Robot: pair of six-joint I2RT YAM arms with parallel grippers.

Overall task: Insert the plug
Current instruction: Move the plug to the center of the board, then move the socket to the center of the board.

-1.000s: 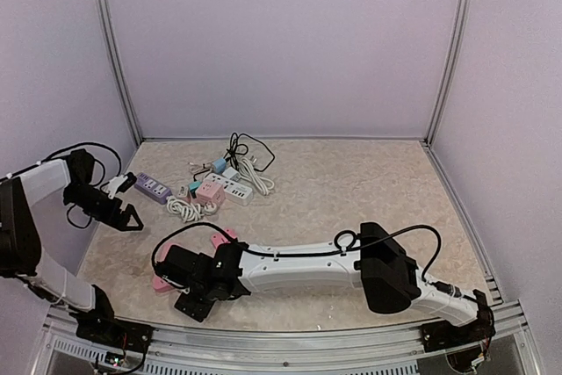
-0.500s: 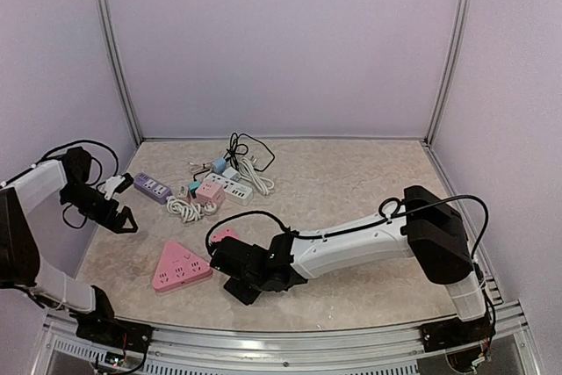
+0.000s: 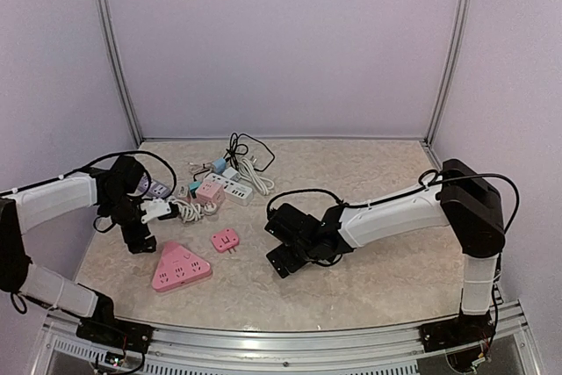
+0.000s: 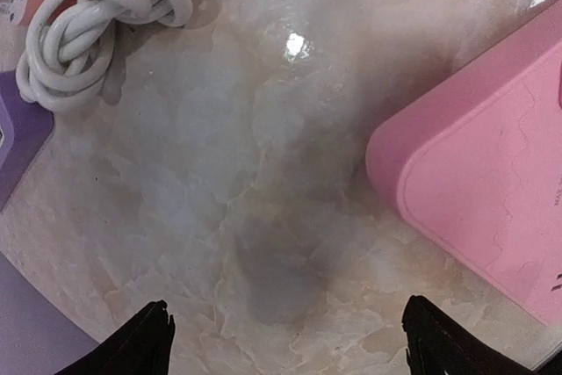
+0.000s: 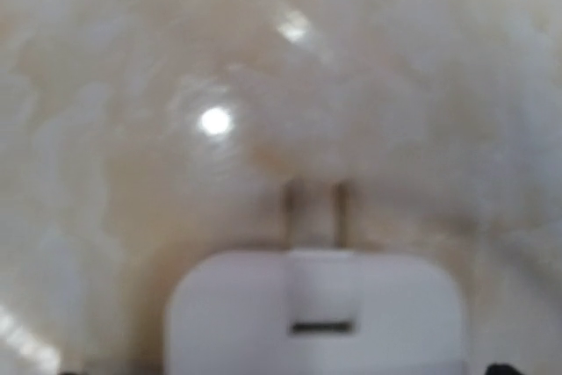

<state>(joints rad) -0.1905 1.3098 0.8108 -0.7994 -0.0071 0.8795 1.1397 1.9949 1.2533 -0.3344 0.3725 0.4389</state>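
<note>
A small pink plug [image 3: 226, 241] lies on the table with its prongs pointing toward the front edge, next to a pink triangular power strip [image 3: 180, 267] [image 4: 474, 191]. My left gripper [image 3: 140, 240] [image 4: 290, 344] hovers just left of the strip, open, with only bare table between its fingers. My right gripper [image 3: 283, 263] [image 5: 283, 370] sits right of the pink plug. Its blurred wrist view shows a whitish two-prong plug [image 5: 316, 313] close in, prongs pointing away. Only a dark fingertip [image 5: 502, 368] shows, standing clear of the plug's side, so the jaws are open.
A cluster of sockets and cords lies at the back left: a purple strip [image 3: 156, 189] [image 4: 16, 138], a coiled white cord [image 3: 184, 210] [image 4: 97, 15], a pink cube [image 3: 211, 191], a white strip [image 3: 235, 187] and a black cable [image 3: 248, 148]. Walls enclose three sides.
My right arm pulled back to the right, away from the pink strip, leaving the small pink plug on the table. My left arm turned and edged slightly toward the strip.
</note>
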